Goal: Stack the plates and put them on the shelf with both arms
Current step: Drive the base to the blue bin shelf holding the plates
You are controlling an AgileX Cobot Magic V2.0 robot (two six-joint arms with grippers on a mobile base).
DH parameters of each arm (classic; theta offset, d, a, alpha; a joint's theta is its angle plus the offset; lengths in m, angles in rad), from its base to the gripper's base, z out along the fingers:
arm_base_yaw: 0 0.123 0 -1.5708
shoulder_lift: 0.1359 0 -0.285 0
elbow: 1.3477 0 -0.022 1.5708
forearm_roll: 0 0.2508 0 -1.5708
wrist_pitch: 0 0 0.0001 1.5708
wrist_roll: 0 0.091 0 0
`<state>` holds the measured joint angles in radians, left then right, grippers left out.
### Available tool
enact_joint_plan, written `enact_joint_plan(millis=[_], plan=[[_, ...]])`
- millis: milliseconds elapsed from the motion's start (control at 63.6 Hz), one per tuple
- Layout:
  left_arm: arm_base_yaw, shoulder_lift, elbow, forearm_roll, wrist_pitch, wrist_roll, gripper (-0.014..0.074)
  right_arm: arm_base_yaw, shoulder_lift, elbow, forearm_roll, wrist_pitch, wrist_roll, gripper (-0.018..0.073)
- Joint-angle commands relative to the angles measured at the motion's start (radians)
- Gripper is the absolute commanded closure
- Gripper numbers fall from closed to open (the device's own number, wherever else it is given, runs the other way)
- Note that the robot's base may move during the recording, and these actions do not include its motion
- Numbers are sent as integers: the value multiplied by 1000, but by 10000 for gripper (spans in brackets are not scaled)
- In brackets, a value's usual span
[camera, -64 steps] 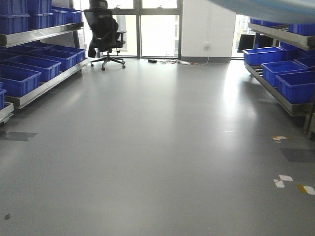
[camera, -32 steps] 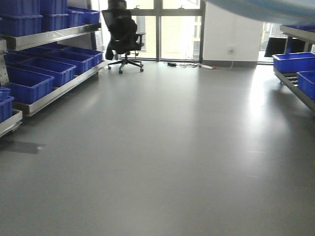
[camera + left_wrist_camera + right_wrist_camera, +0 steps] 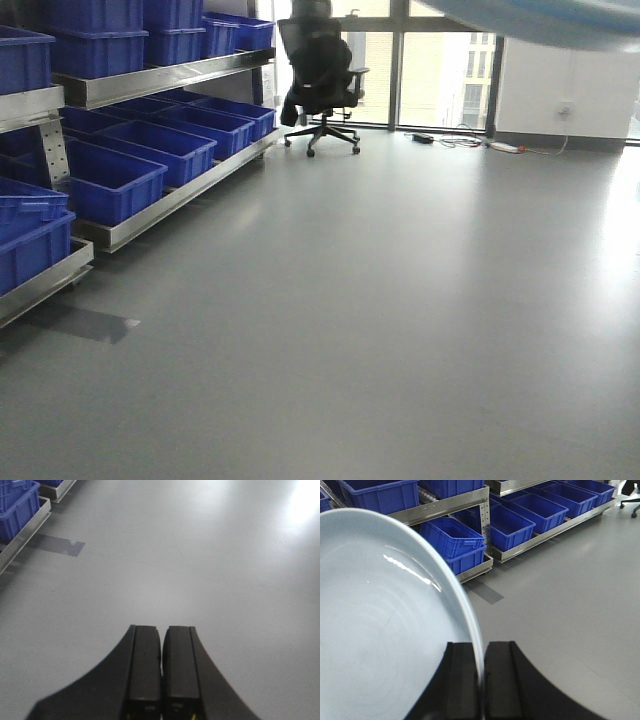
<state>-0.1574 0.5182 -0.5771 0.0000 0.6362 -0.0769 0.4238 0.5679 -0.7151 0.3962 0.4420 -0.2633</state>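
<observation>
Being pinched at its rim by the right jaws, well short of the stainless-steel shelf (image 3: 445,505) of blue plastic crates (image 3: 452,537), the glossy pale blue-white round plate (image 3: 380,630) should be kept level, while the left jaws are pressed together, empty.

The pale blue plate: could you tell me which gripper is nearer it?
Right. The right gripper clamps the plate at its rim; the left gripper is shut over bare floor, no plate in its view.
</observation>
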Motion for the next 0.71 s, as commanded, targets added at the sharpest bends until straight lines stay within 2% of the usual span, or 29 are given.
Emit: enact_joint_plan(millis=[0, 692], plan=[[0, 7, -29, 0, -74, -11, 512, 1, 1, -30, 22, -98, -1, 502], [0, 9, -29, 0, -76, -11, 512, 1, 1, -30, 22, -97, -1, 502]])
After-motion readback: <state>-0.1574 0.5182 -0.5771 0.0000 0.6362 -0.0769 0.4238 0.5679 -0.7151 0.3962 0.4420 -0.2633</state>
